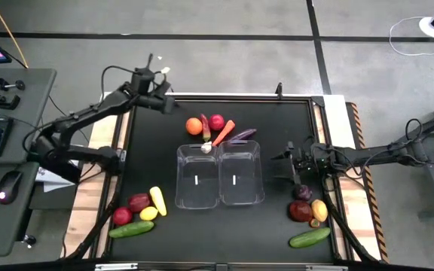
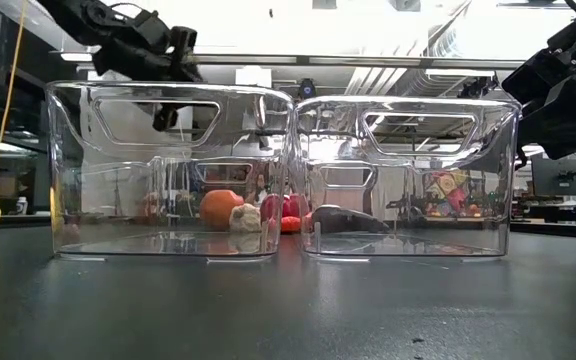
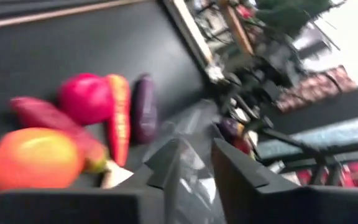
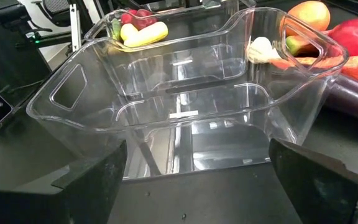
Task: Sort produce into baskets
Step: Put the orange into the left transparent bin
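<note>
From above, you see two empty bins (image 1: pixel 218 175) side by side mid-tabletop (image 1: pixel 277 226); the left pincer (image 1: pixel 159 90) hovers near the far edge by six pieces, an orange (image 1: pixel 194 126) among them. Bring it straight down over one piece.

At table level, both bins show clear.

Your left wrist shows open fingers (image 3: pixel 241 180) aimed past the carrot (image 3: pixel 119 118) toward the bins.

Your right wrist shows the right pincer (image 4: pixel 229 180) spread wide, facing a bin.
</note>
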